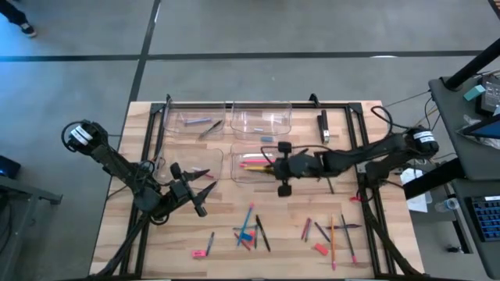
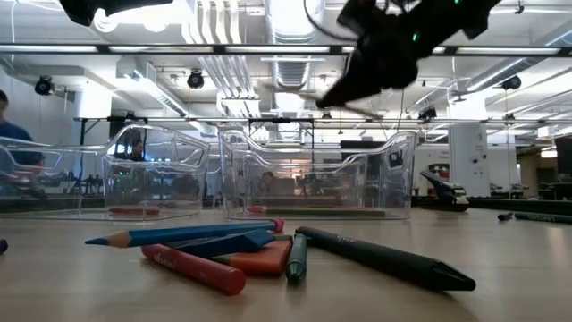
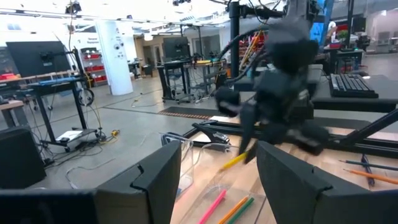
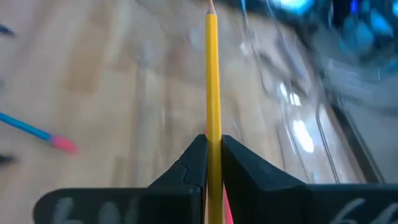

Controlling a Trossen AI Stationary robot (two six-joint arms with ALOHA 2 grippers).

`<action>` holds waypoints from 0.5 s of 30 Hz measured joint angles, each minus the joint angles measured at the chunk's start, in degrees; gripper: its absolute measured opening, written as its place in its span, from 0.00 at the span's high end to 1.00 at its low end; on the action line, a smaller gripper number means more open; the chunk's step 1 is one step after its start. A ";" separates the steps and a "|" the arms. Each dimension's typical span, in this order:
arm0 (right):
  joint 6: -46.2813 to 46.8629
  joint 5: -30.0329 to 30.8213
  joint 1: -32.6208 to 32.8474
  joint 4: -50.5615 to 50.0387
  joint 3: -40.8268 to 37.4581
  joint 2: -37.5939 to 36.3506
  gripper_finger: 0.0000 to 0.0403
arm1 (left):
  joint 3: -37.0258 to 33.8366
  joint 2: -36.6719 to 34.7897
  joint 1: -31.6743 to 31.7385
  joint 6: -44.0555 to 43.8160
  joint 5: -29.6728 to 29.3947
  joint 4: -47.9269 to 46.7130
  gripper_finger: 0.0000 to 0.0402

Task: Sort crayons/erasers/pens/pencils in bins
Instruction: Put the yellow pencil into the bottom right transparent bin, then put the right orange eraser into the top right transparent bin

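My right gripper hangs above the near right bin, shut on a yellow pencil. That pencil also shows in the left wrist view, under the right gripper. Pink, orange and green pencils lie on this bin's floor. The far left bin has pens in it; the far right bin has a small blue eraser. My left gripper stands open and holds nothing, level above the near left bin. My right gripper pinches the yellow pencil between its two fingertips, on the shaft's rear part. The pencil runs along the fingers, most of it sticking out ahead with the sharpened tip foremost. It is lifted clear and slants down over the near right bin.
Loose pencils, pens, crayons and erasers lie on the table's near half: one cluster, more at the right, a pink eraser. In the low view a blue pencil, a red crayon and a dark stick lie in front.
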 joint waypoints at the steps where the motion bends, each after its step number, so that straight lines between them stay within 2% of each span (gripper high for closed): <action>1: 0.30 -0.02 -0.91 -0.94 0.00 0.52 0.93 | 0.00 0.00 0.01 0.00 0.01 -0.05 0.52; 7: 1.53 -0.05 -3.28 -3.43 -0.02 2.66 0.91 | 0.00 0.00 0.01 0.04 0.01 -0.05 0.52; 15: 2.81 -0.16 -3.14 -3.65 -0.02 2.16 0.73 | 0.00 0.00 0.00 0.02 0.01 -0.05 0.52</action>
